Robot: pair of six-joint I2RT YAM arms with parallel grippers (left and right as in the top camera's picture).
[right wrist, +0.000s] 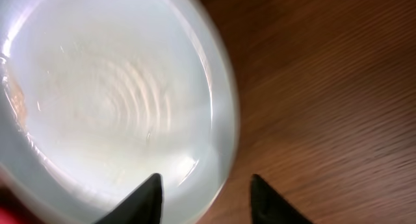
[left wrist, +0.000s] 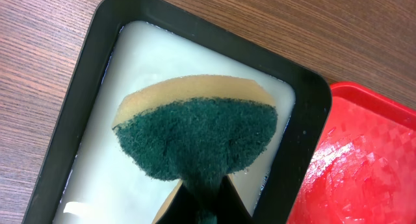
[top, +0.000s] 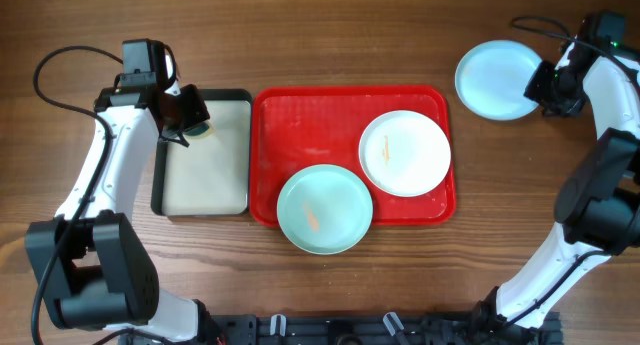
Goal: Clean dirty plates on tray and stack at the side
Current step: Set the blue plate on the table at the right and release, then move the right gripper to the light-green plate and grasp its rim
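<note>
We are stacking the aqua plate (top: 497, 79), right hand (right wrist: 207, 180) sitting part-open astride its rim, left hand (top: 188, 113) clamping the sponge (left wrist: 195, 136); next, gripping the white plate (top: 405, 153) on the tray (top: 300, 125).

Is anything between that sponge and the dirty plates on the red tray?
Nothing visible: only the cream tray's black rim and bare red tray separate the sponge from the aqua plate and white plate.

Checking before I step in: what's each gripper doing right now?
Left gripper: closed on the sponge.
Right gripper: open, fingers straddling the aqua plate rim.
</note>
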